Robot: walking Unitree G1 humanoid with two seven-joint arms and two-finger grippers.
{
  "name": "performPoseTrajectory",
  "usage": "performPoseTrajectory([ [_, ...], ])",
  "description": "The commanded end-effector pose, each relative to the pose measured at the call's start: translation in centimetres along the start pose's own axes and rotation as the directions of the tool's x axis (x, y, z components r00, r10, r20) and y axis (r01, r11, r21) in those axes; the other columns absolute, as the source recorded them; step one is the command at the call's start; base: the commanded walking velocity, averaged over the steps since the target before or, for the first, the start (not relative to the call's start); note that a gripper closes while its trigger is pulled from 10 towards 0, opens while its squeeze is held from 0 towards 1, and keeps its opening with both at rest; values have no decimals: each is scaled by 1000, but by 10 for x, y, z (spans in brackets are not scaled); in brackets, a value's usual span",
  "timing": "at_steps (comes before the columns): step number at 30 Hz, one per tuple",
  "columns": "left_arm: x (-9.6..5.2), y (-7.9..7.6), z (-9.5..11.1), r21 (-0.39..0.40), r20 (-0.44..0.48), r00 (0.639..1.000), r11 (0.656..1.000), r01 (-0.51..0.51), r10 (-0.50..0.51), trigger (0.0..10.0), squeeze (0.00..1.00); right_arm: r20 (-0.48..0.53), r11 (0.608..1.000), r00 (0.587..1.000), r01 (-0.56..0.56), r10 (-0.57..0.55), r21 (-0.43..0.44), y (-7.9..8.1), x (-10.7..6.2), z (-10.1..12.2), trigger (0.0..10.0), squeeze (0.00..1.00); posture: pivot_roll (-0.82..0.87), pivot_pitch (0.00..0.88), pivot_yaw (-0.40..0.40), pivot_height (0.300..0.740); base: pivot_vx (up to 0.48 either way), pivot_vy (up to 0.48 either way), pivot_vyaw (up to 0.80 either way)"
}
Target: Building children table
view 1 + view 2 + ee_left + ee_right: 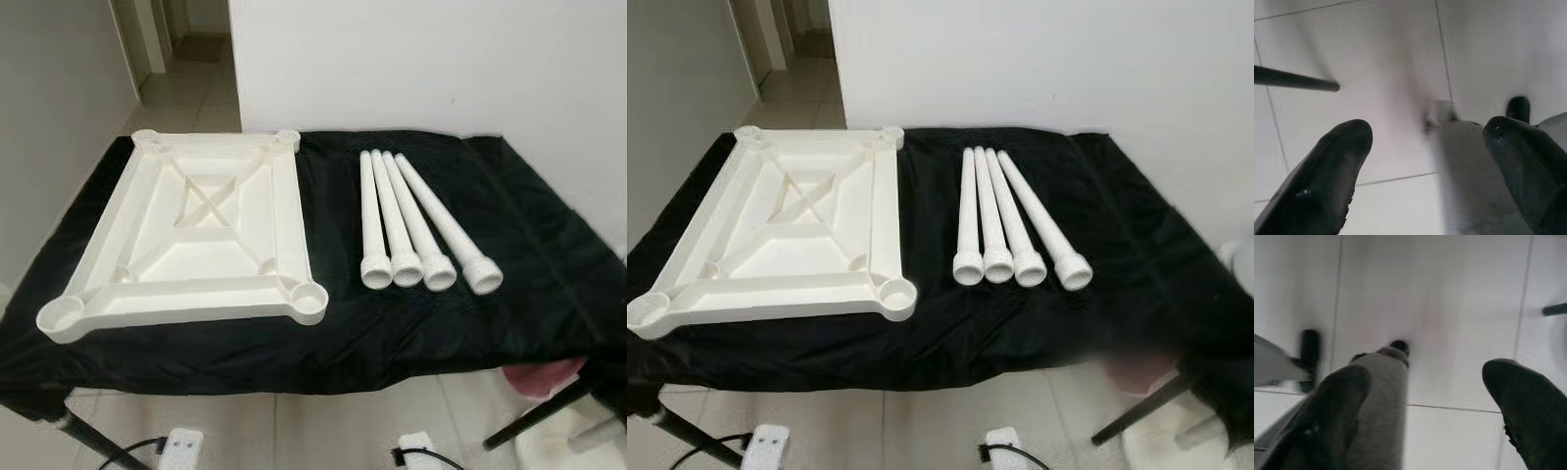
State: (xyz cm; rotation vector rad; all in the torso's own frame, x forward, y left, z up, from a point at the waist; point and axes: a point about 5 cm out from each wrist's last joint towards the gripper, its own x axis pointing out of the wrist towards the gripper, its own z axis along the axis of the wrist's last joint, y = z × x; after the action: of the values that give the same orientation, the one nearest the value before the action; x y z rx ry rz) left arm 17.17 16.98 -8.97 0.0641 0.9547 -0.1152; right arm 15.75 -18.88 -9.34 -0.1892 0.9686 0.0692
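Tabletop laid underside up on black cloth, four legs ranged beside it, left gripper and right gripper hung over floor tiles, fingers spread apart.

One upturned white tabletop, four white legs.

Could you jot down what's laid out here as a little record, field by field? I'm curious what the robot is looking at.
Surface: black cloth over a work table
Tabletop: white rectangular tabletop, lying underside up, on the robot's left
Sockets: round corner sockets, all unfilled
Legs: four white legs side by side, to the right of the tabletop
Left gripper: open, pointing at the tiled floor
Right gripper: open, pointing at the floor
Progress: nothing fitted yet
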Motion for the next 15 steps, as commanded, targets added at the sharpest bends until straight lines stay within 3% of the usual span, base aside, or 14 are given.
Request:
performPoseTrajectory([
  [1, -2, 8, -5, 11, -22, 1000, 1000, -22, 22, 10000, 0, -10, 1000, 1000, -8, 8, 6, 4, 0, -2, 10000, 0, -30, 0, 5, 740, 0, 0, 0],
  [15, -1, 5, -4, 71, -16, 1000, 997, -6, 7, 10000, 0, -12, 1000, 1000, -13, 13, -2, 4, 0, -3, 10000, 0, -36, 0, 0, 740, 0, 0, 0],
])
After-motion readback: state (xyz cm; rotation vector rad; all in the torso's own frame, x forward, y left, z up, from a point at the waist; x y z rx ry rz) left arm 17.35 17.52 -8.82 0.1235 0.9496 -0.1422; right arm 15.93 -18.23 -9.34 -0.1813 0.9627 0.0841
